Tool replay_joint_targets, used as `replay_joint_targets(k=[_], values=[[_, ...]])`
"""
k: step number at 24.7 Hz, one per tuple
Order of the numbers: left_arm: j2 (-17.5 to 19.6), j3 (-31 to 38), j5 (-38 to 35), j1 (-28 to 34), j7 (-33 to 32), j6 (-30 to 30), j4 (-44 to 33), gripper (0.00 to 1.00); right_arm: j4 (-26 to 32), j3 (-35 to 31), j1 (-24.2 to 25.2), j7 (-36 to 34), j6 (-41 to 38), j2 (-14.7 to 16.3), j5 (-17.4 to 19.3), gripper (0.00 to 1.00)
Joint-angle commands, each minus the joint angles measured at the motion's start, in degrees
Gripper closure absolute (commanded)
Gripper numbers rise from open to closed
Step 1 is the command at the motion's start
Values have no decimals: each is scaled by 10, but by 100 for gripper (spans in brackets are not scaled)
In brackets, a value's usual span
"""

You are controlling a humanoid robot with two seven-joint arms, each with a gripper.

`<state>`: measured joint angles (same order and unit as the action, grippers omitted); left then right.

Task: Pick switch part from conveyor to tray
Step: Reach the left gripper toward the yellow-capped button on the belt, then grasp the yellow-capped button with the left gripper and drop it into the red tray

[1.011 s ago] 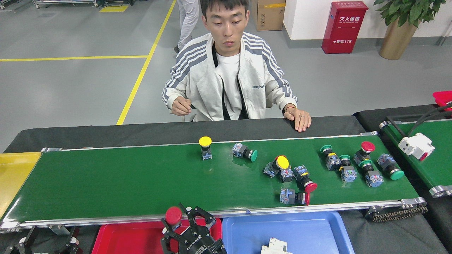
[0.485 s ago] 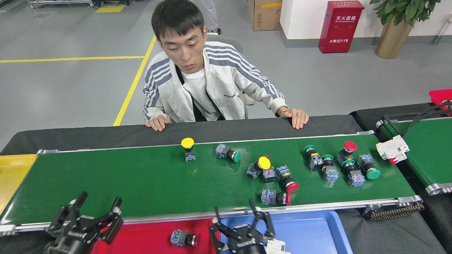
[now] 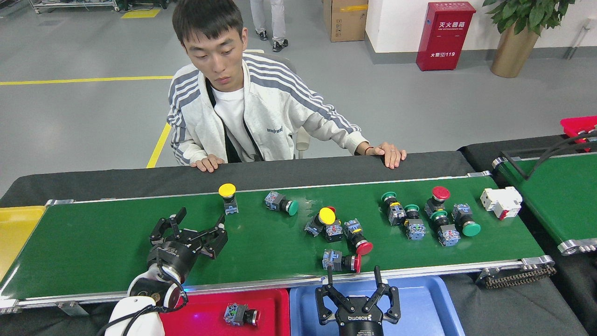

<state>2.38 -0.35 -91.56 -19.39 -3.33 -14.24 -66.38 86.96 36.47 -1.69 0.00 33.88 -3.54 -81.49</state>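
Our left gripper (image 3: 195, 223) hovers with fingers spread and empty over the long dark-green flat conveyor (image 3: 107, 242), near the yellow-capped upright switch part (image 3: 228, 198). Our right gripper (image 3: 354, 285) is released above the blue plastic tray (image 3: 429, 303). 1 switch part (image 3: 241, 314) lies in the red plastic tray (image 3: 275, 308).

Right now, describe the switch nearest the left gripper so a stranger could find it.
On the conveyor, look near the far rail, just beyond the open left gripper. The yellow switch stands upright and alone there, cap on top; the other yellow one lies in a cluster.
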Motion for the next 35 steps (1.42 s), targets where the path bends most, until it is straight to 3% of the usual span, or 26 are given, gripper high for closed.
replay_joint_targets(k=[1,8,12,13,15,16,18,20,23,25,28,29,30,32,33,35], values=[[0,-1,-1,-22,2,11,12,0,5,4,-9,40,-29,-2,-2,2],[0,-1,-1,-69,2,23,78,0,-42,33,-62,73,-50,-11,-2,2],[-1,-1,-1,-87,5,40,131,0,-97,34,-102,77,-51,-43,-1,3],[-1,-1,-1,-95,7,53,144,1,-108,34,-111,77,-51,-50,-1,9],[-2,-1,-1,-111,7,74,165,3,-120,37,-127,77,-58,-54,-2,35],[-2,-2,-1,-120,8,87,178,6,-123,40,-133,77,-68,-54,-2,53],[-2,-2,-1,-139,10,112,204,18,-125,47,-136,83,-87,-52,-2,79],[0,-1,-1,-147,32,120,223,43,-125,47,-136,84,-102,-52,-2,94],[3,-1,1,-146,76,117,243,79,-123,47,-135,83,-107,-52,-1,97],[5,-1,2,-147,97,116,259,92,-114,50,-133,78,-108,-52,-2,97],[7,-2,1,-145,135,116,263,99,-71,96,-127,69,-118,-46,-3,93],[9,-3,0,-142,145,113,261,100,-57,121,-125,69,-119,-43,-3,84],[9,-4,-1,-137,149,108,260,100,-53,141,-123,69,-117,-44,-4,66],[9,-11,0,-123,152,80,245,100,-54,175,-124,67,-116,-47,-6,14],[9,-11,0,-116,152,63,226,100,-54,186,-123,62,-117,-47,-6,4],[11,-11,-1,-71,151,10,152,100,-55,202,-124,40,-122,-49,-2,1]])
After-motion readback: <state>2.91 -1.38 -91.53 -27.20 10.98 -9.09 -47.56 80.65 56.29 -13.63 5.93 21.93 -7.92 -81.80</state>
